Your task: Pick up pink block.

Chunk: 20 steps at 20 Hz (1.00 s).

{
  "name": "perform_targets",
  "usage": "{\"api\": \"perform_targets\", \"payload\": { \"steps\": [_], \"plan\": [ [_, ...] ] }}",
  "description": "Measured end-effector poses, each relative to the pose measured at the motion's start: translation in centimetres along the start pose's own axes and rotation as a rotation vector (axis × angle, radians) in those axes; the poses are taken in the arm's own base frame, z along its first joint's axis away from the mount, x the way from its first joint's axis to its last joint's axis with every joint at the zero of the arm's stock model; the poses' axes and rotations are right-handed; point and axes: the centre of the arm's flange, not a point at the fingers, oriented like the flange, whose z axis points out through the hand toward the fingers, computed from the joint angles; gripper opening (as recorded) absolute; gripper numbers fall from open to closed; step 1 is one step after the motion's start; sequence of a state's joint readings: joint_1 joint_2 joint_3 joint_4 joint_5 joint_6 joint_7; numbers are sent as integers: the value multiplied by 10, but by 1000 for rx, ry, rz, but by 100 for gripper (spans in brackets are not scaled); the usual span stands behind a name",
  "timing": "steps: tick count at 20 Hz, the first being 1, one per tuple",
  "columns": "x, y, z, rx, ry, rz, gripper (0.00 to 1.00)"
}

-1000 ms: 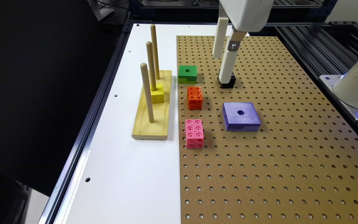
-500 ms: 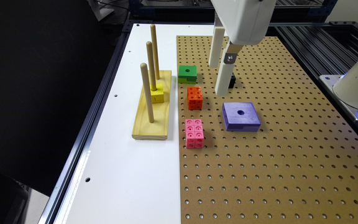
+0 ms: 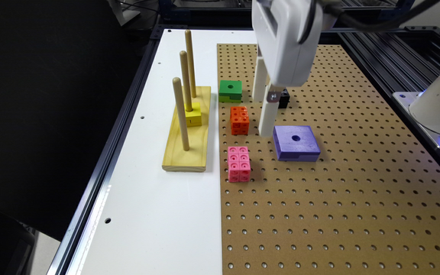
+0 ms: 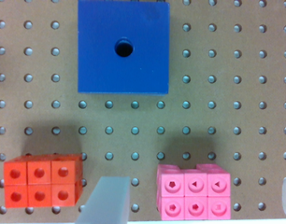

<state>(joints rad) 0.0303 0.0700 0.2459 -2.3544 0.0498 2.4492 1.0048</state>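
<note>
So far I've grasped nothing: my gripper (image 3: 266,114), jaws apart, hovers near the orange block (image 3: 239,120), while the pink block (image 3: 238,163) sits untouched at its seven o'clock, awaiting descent.

I see an orange block (image 3: 239,120) on the brown board with holes (image 3: 338,214). A purple block (image 3: 295,142) lies to its right in the exterior view. A green block (image 3: 230,91) sits farther back. A wooden peg stand (image 3: 186,130) holds a yellow block (image 3: 193,115).
</note>
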Motion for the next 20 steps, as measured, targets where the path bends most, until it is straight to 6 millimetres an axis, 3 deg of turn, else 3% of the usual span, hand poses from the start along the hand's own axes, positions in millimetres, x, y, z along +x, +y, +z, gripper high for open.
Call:
{"api": "perform_targets", "payload": {
  "steps": [8,20],
  "plan": [
    [4,0,47,0,-18,1,100],
    [8,-8,42,19,-9,0,100]
  ]
}}
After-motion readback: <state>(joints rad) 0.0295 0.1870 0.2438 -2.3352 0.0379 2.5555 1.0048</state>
